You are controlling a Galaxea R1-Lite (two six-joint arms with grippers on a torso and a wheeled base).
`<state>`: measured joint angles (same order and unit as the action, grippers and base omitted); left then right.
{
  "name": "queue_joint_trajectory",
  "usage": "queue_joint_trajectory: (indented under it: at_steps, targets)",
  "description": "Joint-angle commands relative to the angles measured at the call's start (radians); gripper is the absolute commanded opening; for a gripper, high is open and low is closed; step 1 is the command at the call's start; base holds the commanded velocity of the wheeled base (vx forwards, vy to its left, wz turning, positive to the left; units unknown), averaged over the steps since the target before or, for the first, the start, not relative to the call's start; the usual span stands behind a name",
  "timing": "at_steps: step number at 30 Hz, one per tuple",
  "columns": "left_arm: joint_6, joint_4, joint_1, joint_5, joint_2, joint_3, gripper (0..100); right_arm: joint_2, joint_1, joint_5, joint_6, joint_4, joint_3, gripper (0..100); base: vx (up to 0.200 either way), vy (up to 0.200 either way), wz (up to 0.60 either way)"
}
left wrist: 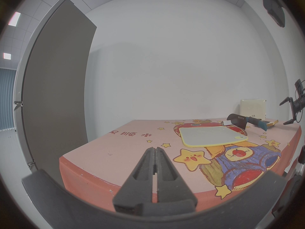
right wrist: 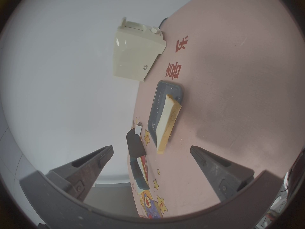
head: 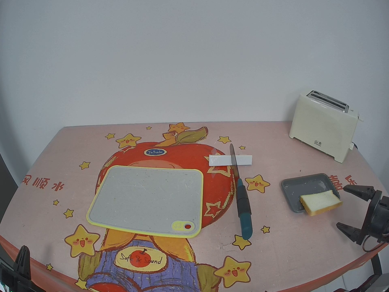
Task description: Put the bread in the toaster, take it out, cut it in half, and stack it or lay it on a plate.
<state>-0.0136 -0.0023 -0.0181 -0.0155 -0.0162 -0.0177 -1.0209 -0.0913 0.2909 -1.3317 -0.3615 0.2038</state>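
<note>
The right end effector (head: 341, 207) is wide open and holds nothing. The bread (head: 321, 202) lies just beside it, partly on a grey plate (head: 302, 185). Farther back stands the toaster (head: 322, 126), with small dark print on its side. The left end effector (left wrist: 155, 150) is closed and empty, at the front left corner of the surface (head: 283, 244).

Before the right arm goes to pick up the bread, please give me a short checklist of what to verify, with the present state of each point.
1. Right end effector open: ok.
2. Bread lies on the grey plate, one corner over its rim, nothing on top: ok.
3. Toaster upright, slots facing up: ok.
4. Slots empty: cannot tell.
5. Knife lies between cutting board and plate, apart from the bread: ok.
6. Left end effector shut, at the table's near left corner: ok.
</note>
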Motion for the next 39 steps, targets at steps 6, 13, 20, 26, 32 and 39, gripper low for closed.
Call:
queue_joint_trajectory:
  at_steps: [6, 13, 20, 26, 32, 39]
  targets:
    - [0.0, 0.001, 0.0, 0.0, 0.002, 0.018, 0, -0.12, -0.021, 0.001, -0.004, -0.051, 0.014, 100, 0.0, 0.0, 0.0]
    - [0.0, -0.001, 0.0, 0.0, 0.001, 0.018, 0, -0.186, -0.022, 0.001, -0.006, -0.114, 0.016, 100, 0.0, 0.0, 0.0]
    - [0.0, -0.001, 0.0, 0.0, 0.002, 0.018, 0, -0.225, -0.022, 0.001, -0.006, -0.174, 0.019, 100, 0.0, 0.0, 0.0]
    - [0.0, -0.001, 0.0, 0.0, 0.002, 0.018, 0, -0.252, -0.019, 0.001, -0.006, -0.203, 0.023, 100, 0.0, 0.0, 0.0]
    - [0.0, -0.001, 0.0, 0.0, 0.001, 0.018, 0, -0.28, -0.021, 0.001, -0.006, -0.229, 0.023, 100, 0.0, 0.0, 0.0]
    - [0.0, 0.001, 0.0, 0.0, 0.002, 0.018, 0, -0.283, -0.018, -0.001, -0.007, -0.237, 0.019, 100, 0.0, 0.0, 0.0]
